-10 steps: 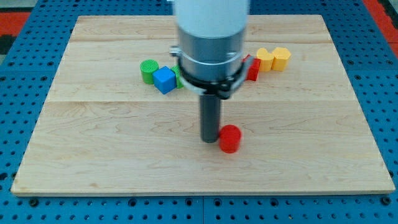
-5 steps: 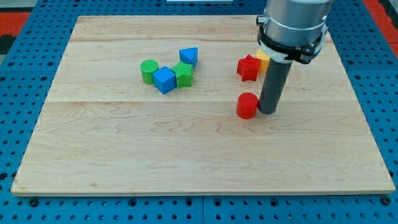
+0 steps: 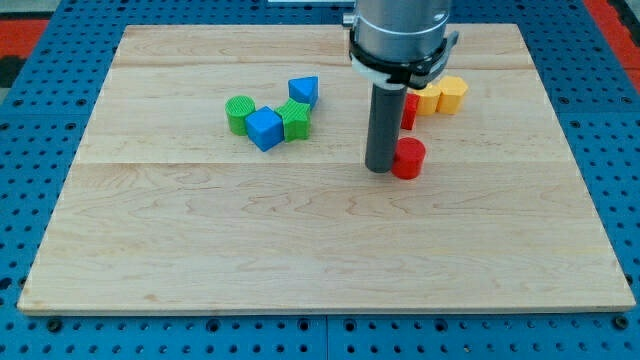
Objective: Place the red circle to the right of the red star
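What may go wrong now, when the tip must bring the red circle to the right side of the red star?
1. My tip touches the red circle on its left side; a straight push would send it right but leave it below the red star.
2. Two yellow blocks sit right beside the star, so the circle may knock them.
3. The rod hides most of the star, so contact is hard to judge.
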Action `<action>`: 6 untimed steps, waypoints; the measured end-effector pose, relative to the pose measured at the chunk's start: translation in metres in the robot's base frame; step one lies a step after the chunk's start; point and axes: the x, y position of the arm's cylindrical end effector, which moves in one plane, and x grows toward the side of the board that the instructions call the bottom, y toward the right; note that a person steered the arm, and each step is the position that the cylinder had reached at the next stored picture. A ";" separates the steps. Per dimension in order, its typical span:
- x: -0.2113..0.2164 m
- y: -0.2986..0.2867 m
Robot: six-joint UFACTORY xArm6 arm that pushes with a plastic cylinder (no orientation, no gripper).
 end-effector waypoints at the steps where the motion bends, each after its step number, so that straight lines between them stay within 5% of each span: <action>1: 0.002 0.005; 3: 0.032 0.009; 5: -0.012 0.029; 6: 0.005 0.034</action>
